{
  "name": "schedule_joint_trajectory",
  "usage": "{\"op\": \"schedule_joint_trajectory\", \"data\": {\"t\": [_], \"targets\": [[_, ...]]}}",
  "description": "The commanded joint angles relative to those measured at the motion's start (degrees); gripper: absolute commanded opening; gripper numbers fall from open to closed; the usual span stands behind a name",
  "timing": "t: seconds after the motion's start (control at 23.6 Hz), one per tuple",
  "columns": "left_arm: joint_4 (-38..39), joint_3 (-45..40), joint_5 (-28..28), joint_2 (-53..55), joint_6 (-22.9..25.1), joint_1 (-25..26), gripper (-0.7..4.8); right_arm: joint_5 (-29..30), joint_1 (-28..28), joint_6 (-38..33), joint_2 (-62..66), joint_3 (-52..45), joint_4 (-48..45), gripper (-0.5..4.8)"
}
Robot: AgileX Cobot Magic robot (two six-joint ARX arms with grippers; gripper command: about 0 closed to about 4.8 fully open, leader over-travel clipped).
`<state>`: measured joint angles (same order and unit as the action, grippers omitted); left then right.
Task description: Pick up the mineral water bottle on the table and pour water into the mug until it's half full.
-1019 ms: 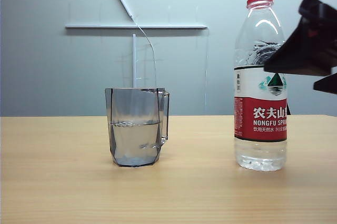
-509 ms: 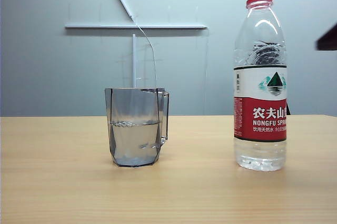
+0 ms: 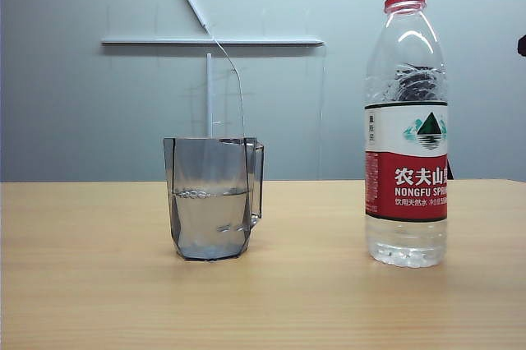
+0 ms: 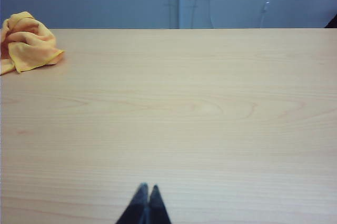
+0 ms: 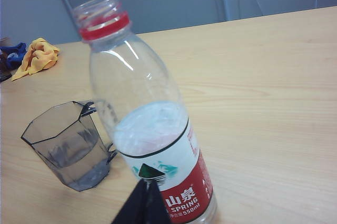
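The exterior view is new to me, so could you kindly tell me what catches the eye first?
The tall mineral water bottle stands uncapped on the right of the table, and the smoky-grey mug, about half full of water, sits apart from it near the middle. Neither hand touches anything: the right hand is shut just short of the bottle's label, and the left hand is shut over bare tabletop.

The mineral water bottle label reads "农夫山", "NONGFU SPRING", "550ml".
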<state>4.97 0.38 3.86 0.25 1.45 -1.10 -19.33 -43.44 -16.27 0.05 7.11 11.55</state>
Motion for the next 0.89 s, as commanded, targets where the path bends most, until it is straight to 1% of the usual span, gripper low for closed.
{"op": "schedule_joint_trajectory", "data": {"t": [0.04,0.13,0.17,0.21,0.25,0.3,0.34,0.38,0.42,0.47,0.51,0.55,0.59,0.64,0.68,0.72,0.76,0.81,0.89], "targets": [[-0.7,0.1,0.0,0.1,-0.2,0.0,-0.02,0.0,0.0,-0.2,-0.1,0.2,-0.7,-0.07],[-0.7,0.1,-0.1,0.1,-0.2,0.0,-0.02,0.0,0.0,-0.2,-0.1,0.2,-0.7,-0.07],[-0.8,0.1,0.0,0.1,-0.2,0.0,-0.02,-0.1,0.0,0.7,-0.1,0.2,-0.4,-0.07],[-0.7,0.1,-0.1,0.1,-0.2,0.0,-0.02,-2.0,0.6,3.2,-0.1,0.1,-0.3,-0.07],[-0.8,0.1,-0.1,0.1,-0.2,0.0,-0.02,-2.9,2.2,3.2,-0.1,-0.2,-0.4,-0.07],[-0.7,0.1,0.0,0.1,-0.2,0.0,-0.02,-2.5,4.2,3.2,-0.1,-0.5,-0.5,-0.07],[-0.8,0.1,0.0,0.1,-0.2,0.0,-0.02,0.9,11.0,3.2,-0.1,-2.2,-2.8,-0.07],[-0.7,0.1,0.0,0.1,-0.2,0.0,-0.02,4.7,15.5,3.2,-0.1,-3.6,-5.4,-0.07],[-0.8,0.1,-0.1,0.1,-0.2,0.0,-0.02,13.0,23.1,3.2,-0.1,-5.6,-9.0,-0.07],[-0.7,0.1,0.0,0.1,-0.2,0.0,-0.02,18.0,28.0,3.0,-0.1,-6.6,-10.6,-0.07],[-0.8,0.1,0.0,0.1,-0.2,0.0,-0.02,24.3,34.2,2.8,-0.1,-7.1,-11.3,-0.07],[-0.8,0.1,-0.1,0.1,-0.2,0.0,-0.02,27.6,38.0,2.9,0.0,-7.1,-11.5,-0.07],[-0.8,0.1,-0.1,0.1,-0.2,0.0,-0.02,29.3,42.6,3.8,-0.1,-7.1,-11.8,-0.07],[-0.8,0.1,-0.1,0.1,-0.2,0.0,-0.02,29.6,44.5,5.7,-0.1,-7.1,-11.9,-0.07],[-0.8,0.1,0.0,0.1,-0.2,0.0,-0.02,29.0,45.9,9.9,-0.1,-7.1,-11.8,-0.07],[-0.7,0.1,0.0,0.1,-0.2,0.0,-0.02,27.7,45.9,11.5,-0.1,-7.1,-11.9,-0.07],[-0.8,0.1,-0.1,0.1,-0.2,0.0,-0.02,23.6,45.2,12.4,-0.1,-7.1,-12.3,-0.07],[-0.7,0.1,0.0,0.1,-0.2,0.0,-0.02,21.2,44.8,12.4,-0.1,-7.1,-12.7,-0.07],[-0.7,0.1,0.0,0.1,-0.2,0.0,-0.02,18.5,44.2,12.4,-0.1,-7.1,-14.8,-0.07]]}}
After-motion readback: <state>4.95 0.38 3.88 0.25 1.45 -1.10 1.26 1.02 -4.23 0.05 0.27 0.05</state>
